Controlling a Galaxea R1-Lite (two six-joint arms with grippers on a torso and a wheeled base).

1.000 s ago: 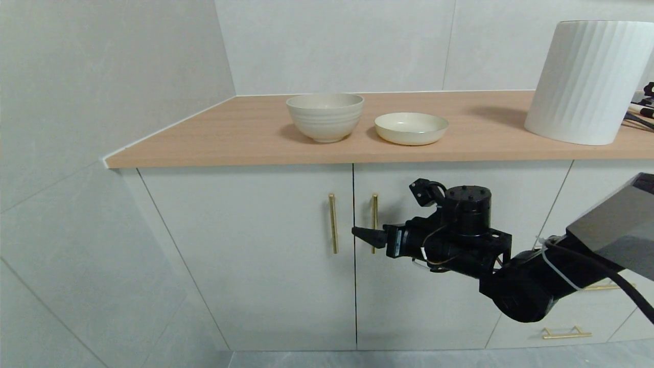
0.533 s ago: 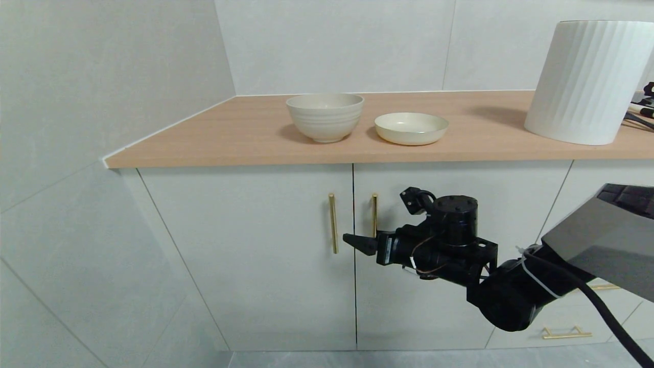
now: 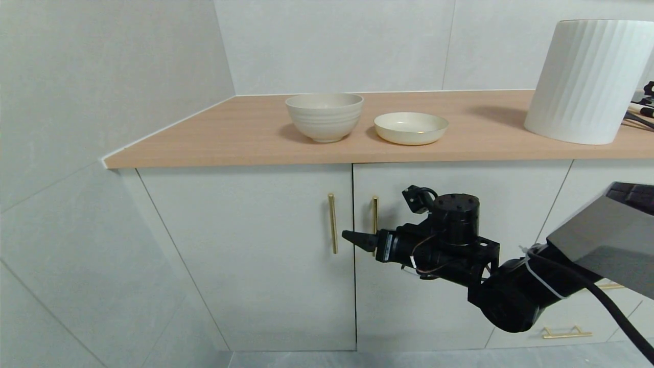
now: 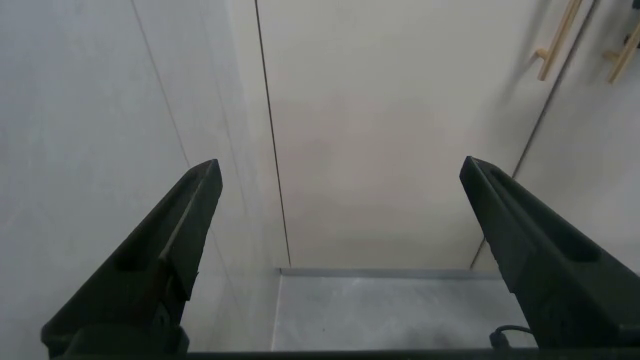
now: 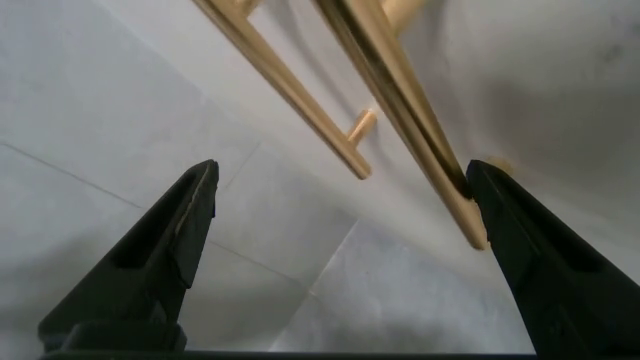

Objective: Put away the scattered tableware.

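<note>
Below the bowl [image 3: 324, 116] and plate [image 3: 411, 128], right pincer [image 3: 352, 238] spread wide, empty, at cabinet handles [image 3: 332, 223]

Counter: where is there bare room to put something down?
The counter is bare from the left wall to the bowl, and again between the plate and the white tub. It is tight between bowl and plate, which sit close together but not touching.
</note>
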